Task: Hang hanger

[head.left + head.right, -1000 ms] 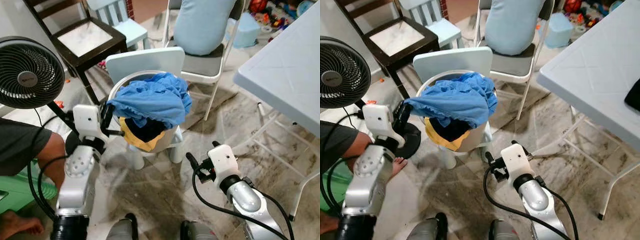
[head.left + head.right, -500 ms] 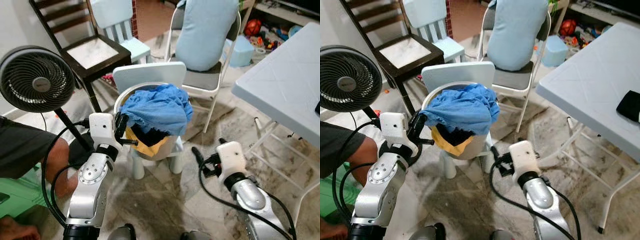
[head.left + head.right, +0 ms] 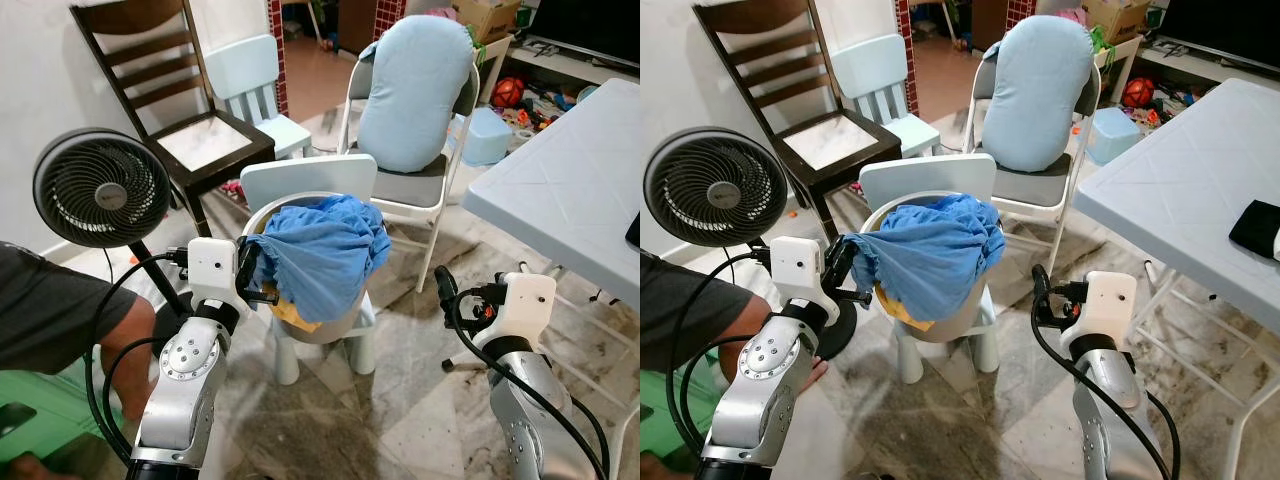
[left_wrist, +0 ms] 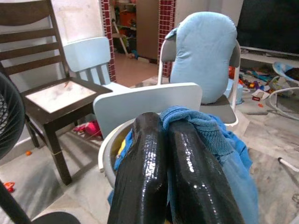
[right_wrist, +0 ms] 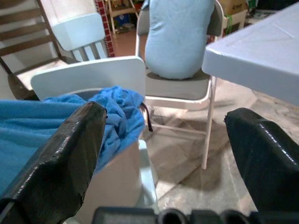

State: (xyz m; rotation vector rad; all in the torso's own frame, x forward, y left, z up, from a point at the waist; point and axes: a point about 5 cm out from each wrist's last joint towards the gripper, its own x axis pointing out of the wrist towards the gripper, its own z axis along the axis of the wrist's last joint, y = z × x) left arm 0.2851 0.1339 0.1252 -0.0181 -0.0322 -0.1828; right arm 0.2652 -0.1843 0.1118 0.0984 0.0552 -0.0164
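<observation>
A blue garment (image 3: 325, 250) is heaped over a white laundry basket (image 3: 335, 325) that stands on a small white chair (image 3: 310, 178). Yellow cloth (image 3: 290, 312) peeks out under it. My left gripper (image 3: 252, 282) is at the basket's left rim, shut on the garment's edge, and the cloth stretches toward it. In the left wrist view the two black fingers (image 4: 140, 177) are pressed together with blue fabric (image 4: 219, 140) alongside them. My right gripper (image 3: 445, 290) hovers to the right of the chair, open, its fingers (image 5: 60, 158) wide apart and holding nothing.
A black fan (image 3: 100, 185) and a person's bent leg are at my left. Behind the basket stand a dark wooden chair (image 3: 200, 140), a pale blue child's chair (image 3: 255, 90) and a folding chair with a blue cushion (image 3: 415, 90). A white table (image 3: 570, 170) is at the right.
The camera has risen and tilted up, showing more of the room. My left gripper keeps its hold on the blue garment. My right gripper has risen and moved right, away from the chair.
</observation>
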